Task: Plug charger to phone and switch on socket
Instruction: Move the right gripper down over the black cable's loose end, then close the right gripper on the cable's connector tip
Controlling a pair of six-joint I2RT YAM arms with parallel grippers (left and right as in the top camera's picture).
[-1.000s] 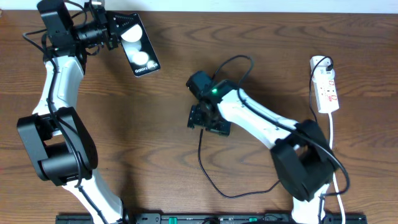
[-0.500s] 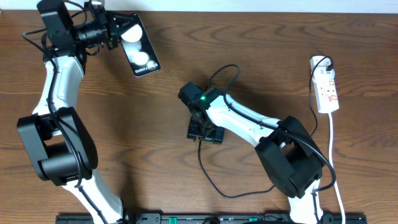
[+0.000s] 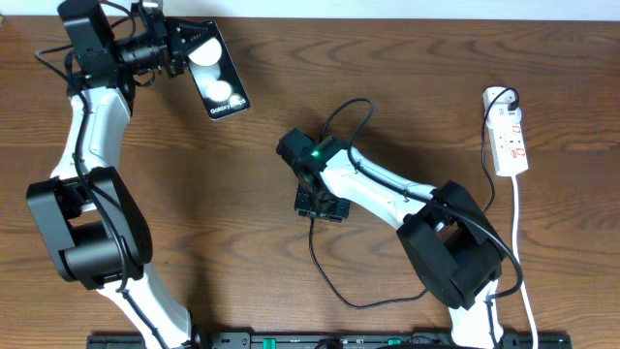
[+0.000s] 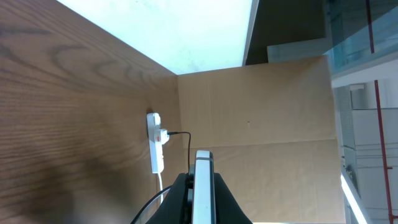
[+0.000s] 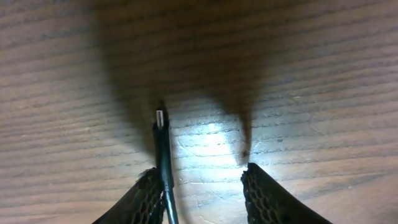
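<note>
Left tool (image 3: 182, 48) clamps the phone (image 3: 219, 70) by one short end. The phone is held in the air face up by the tabletop's (image 3: 252, 271) far edge. In the left wrist view it shows edge-on between the fingers.

Right tool (image 3: 318, 204) points down at mid-tabletop, with its jaws apart and gripping nothing. In the right wrist view the charger (image 5: 163, 155) runs along the inner side of the finger (image 5: 146, 196) on the view's left. Its metal tip (image 5: 160, 116) pokes out just past that finger, on the wood. The other finger (image 5: 264, 196) stands clear of it, with bare wood in the gap.

From the right tool the cable trails toward the near edge and loops back under the right arm. The socket (image 3: 509, 131) lies well away from the right tool, by the tabletop's right edge, with a black plug in its far end. Open wood lies between the right tool and the phone.
</note>
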